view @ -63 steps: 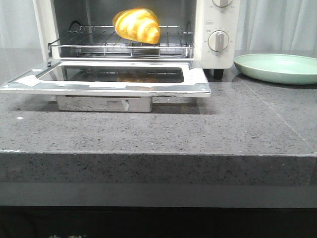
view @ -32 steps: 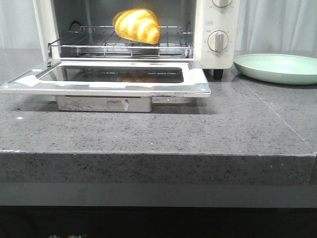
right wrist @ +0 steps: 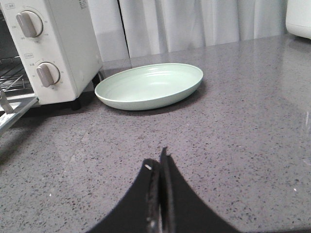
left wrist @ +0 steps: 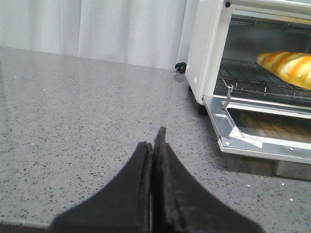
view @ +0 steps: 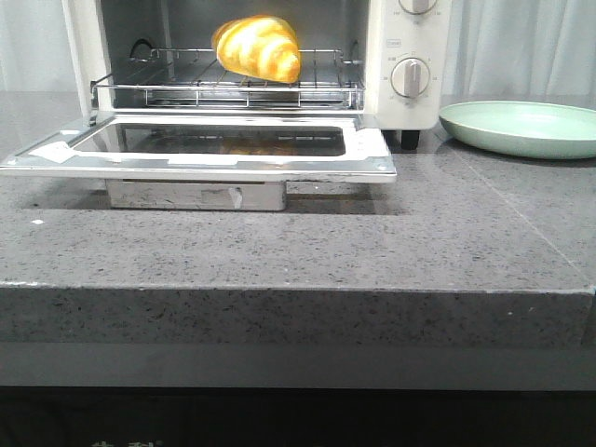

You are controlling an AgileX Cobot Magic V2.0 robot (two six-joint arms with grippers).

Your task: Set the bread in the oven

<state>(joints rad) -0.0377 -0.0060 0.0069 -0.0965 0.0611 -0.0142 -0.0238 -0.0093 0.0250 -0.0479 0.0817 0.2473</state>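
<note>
The bread (view: 258,47), a glossy golden-orange croissant roll with pale stripes, lies on the wire rack (view: 233,79) inside the off-white oven (view: 400,56). The oven door (view: 205,149) hangs open and flat. The bread also shows in the left wrist view (left wrist: 289,68), inside the oven (left wrist: 204,53). My left gripper (left wrist: 153,143) is shut and empty, above the counter to the left of the oven. My right gripper (right wrist: 158,162) is shut and empty, above the counter to the right of the oven (right wrist: 58,43). Neither gripper shows in the front view.
A pale green plate (view: 521,126) sits on the grey speckled counter (view: 372,242) right of the oven; it also shows in the right wrist view (right wrist: 150,85). White curtains hang behind. A white object (right wrist: 299,17) stands at the far corner.
</note>
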